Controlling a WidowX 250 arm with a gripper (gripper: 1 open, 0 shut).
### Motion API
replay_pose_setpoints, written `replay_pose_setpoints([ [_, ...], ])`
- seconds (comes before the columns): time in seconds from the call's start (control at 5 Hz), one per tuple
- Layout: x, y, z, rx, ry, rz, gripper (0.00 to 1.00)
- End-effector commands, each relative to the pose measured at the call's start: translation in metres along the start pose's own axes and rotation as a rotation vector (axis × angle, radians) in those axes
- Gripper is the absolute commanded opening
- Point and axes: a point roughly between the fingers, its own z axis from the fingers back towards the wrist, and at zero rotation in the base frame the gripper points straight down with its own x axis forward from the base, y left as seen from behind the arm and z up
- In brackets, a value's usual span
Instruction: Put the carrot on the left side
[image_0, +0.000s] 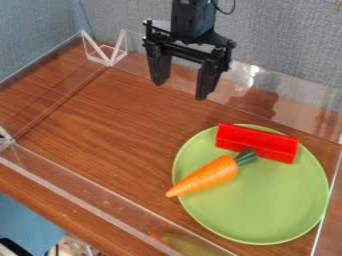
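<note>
The tool (185, 82) hangs with fingers spread wide and nothing between them, and the carrot (205, 178) lies well below it toward the camera on the green plate (274, 215), long axis slanting, stem touching the red block (258, 142)
</note>
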Motion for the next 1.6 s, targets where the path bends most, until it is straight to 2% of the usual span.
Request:
replay_pose_setpoints([
  [0.0, -0.005, -0.023, -0.007, -0.001, 0.005, -0.209, 1.00],
  [0.2, -0.010, -0.050, -0.015, -0.004, 0.004, -0.415, 1.00],
  [0.4, -0.014, -0.080, -0.024, 0.004, -0.003, -0.569, 1.00],
  [0.6, -0.028, -0.103, -0.030, 0.012, -0.019, -0.666, 1.00],
  [0.8, -0.030, -0.104, -0.044, 0.017, -0.038, -0.702, 1.00],
  [1.0, -0.030, -0.092, -0.040, 0.052, -0.082, -0.696, 1.00],
  [1.4, -0.021, -0.078, -0.049, 0.098, -0.147, -0.675, 1.00],
])
